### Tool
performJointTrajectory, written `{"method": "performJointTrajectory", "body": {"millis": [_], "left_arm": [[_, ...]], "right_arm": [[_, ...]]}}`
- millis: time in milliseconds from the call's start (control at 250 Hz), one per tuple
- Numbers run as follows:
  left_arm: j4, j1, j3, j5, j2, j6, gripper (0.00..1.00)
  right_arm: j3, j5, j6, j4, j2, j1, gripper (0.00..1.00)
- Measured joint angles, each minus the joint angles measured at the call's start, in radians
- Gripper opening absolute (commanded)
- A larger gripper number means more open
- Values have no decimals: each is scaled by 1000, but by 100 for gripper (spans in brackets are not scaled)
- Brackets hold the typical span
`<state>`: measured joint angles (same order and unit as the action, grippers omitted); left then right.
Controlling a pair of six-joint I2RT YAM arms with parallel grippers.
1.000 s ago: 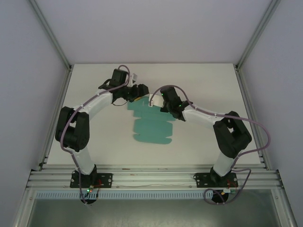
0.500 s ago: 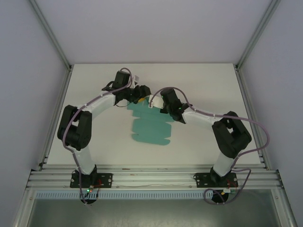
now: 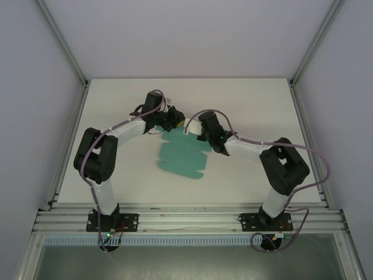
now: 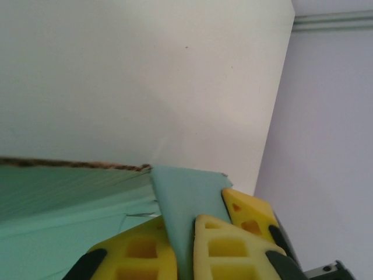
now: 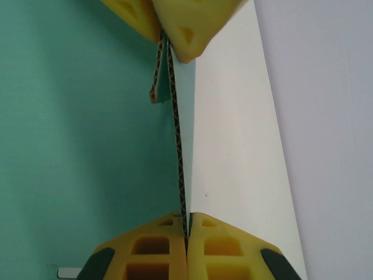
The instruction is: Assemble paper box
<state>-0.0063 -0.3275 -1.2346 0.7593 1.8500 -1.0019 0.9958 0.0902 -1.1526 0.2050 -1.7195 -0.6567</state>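
Both jaws closed; each pinches paper box [image 3: 182, 157].

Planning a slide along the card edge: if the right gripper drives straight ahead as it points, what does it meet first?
Likely the left gripper. The right gripper, shut on the edge of the paper box, points along that edge, and the left gripper is clamped on the same edge straight ahead.
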Motion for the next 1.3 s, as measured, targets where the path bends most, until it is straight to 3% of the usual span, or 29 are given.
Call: {"method": "performJointTrajectory", "body": {"millis": [188, 268, 464, 632, 803, 939, 1075, 1299], "left_arm": [[19, 0, 2, 0, 0, -39, 10], [19, 0, 1, -1, 0, -37, 33], [-35, -5, 2, -44, -21, 50, 68], [-134, -6, 27, -142, -158, 170, 99], [-220, 35, 135, -257, -360, 272, 100], [-268, 134, 249, -325, -464, 321, 100], [-298, 222, 350, -385, -486, 379, 100], [-246, 223, 427, -431, -462, 491, 100]], "right_arm": [[-11, 0, 8, 13, 10, 0, 0], [-11, 0, 12, 13, 12, 0, 0], [-11, -21, 27, 7, 30, -17, 0], [-11, -26, 42, -5, 50, -21, 0], [-11, -26, 59, -11, 55, -19, 0], [-11, -26, 65, -12, 56, -14, 0], [-11, -27, 72, -23, 66, -6, 0], [-11, -38, 90, -33, 72, 2, 0]]}}
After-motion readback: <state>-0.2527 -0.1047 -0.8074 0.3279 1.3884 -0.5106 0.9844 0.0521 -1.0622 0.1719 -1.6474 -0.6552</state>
